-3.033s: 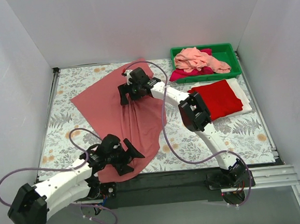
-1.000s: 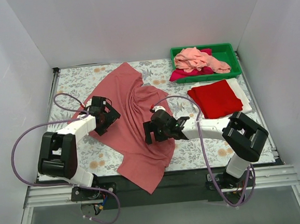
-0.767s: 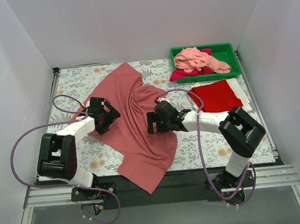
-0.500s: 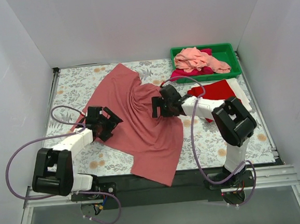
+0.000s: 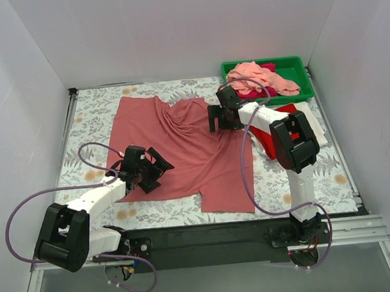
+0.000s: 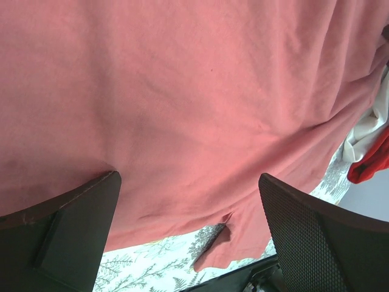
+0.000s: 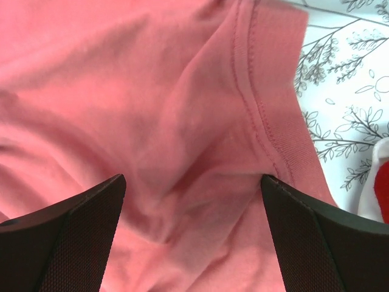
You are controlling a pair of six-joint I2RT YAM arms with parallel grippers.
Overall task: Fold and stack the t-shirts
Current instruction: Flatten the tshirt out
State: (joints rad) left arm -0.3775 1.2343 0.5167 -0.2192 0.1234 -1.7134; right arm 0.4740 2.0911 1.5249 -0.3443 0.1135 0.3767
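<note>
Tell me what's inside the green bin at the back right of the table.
In the green bin, a crumpled salmon pink t-shirt lies on top of a magenta t-shirt. Anything beneath those two, and the bin's floor, is covered.

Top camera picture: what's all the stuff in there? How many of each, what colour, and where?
dusty rose t-shirt: one, dusty rose, spread over the middle of the table.
red t-shirt: one, bright red, folded at the right, partly behind the right arm.
white t-shirt: one, white, under the red one.
salmon pink t-shirt: one, salmon pink, crumpled in the bin.
magenta t-shirt: one, magenta, beneath the salmon one.
green bin: one, green, far right corner.
table: one, white flower print, under everything.
left gripper: one, black, open, at the rose shirt's near left edge.
right gripper: one, black, open, at its far right side.
</note>
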